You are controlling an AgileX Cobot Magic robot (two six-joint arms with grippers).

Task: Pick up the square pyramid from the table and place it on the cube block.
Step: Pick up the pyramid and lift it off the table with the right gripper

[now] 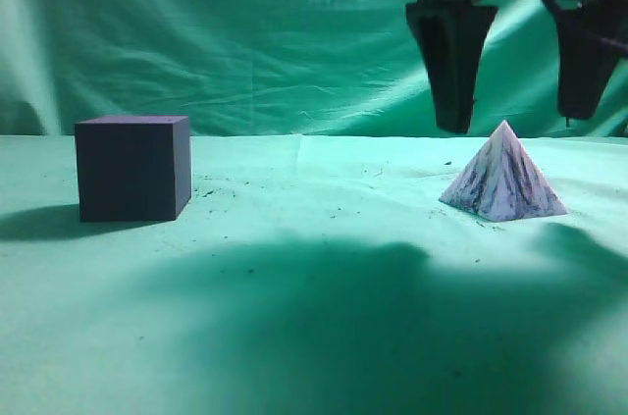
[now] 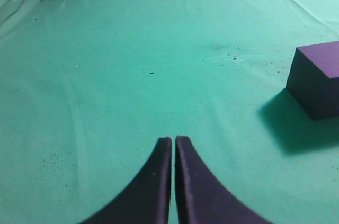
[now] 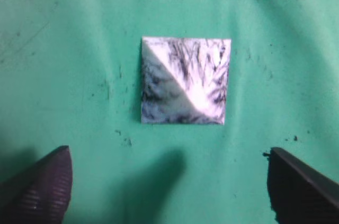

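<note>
You have nothing to read here: no text, label, brand, number or sign shows in any of the three views.
</note>
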